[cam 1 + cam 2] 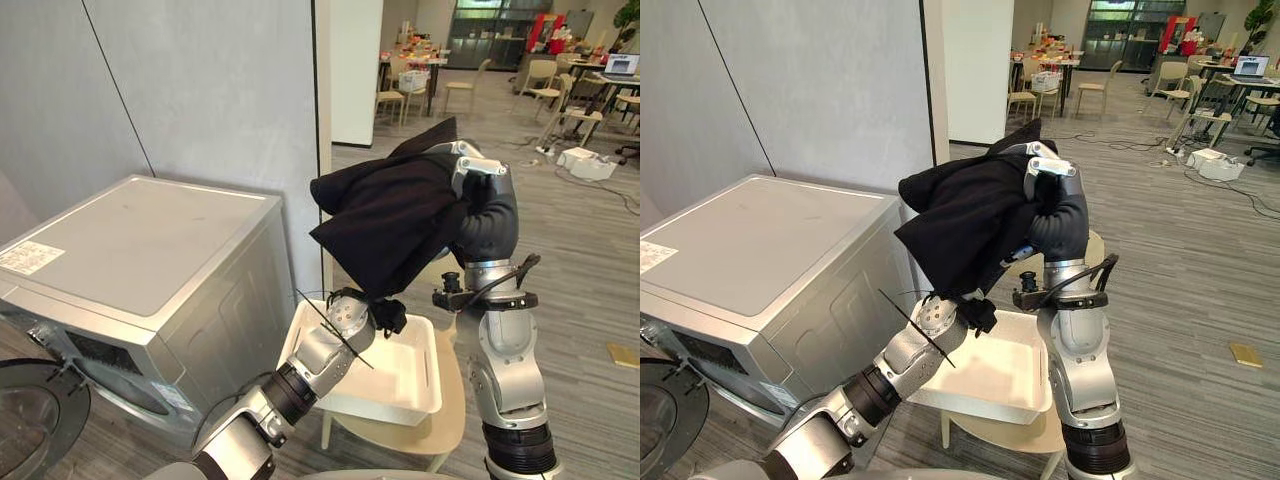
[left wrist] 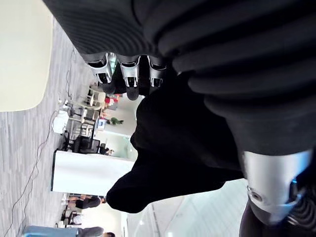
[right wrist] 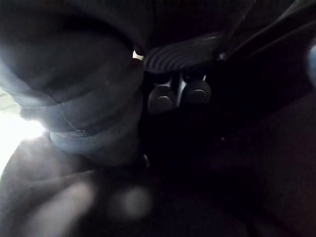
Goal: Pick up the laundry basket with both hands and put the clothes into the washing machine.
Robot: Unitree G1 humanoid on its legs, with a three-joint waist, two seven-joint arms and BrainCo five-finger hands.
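- The right arm stands upright from the near right, forearm vertical, with the right hand (image 1: 478, 170) raised high above the stool.
- Its silver fingers (image 1: 1048, 166) are bent over the top of a black garment (image 1: 390, 225) and clamp it against the palm. In the right wrist view, dark cloth wraps closely round the fingertips (image 3: 162, 98).
- The left arm comes in from the near left, stretched up and to the right across the basket's left rim. The left hand (image 1: 387, 316) sits behind the garment.
- In the left wrist view the fingers (image 2: 129, 74) are spread open near the black cloth.
- The garment hangs bunched from the right hand, well clear of the basket below it and to the right of the washing machine's top.
- The white laundry basket (image 1: 432, 372) rests on a round beige stool (image 1: 445, 425), just right of the washing machine. Its pale floor shows bare beneath the left forearm.
- The washing machine (image 1: 140, 250) is a silver-grey front-loader against the left wall. Its round door (image 1: 35, 415) is swung open at the near left corner.
- The drum opening is not turned toward the camera, so I cannot tell what is inside.
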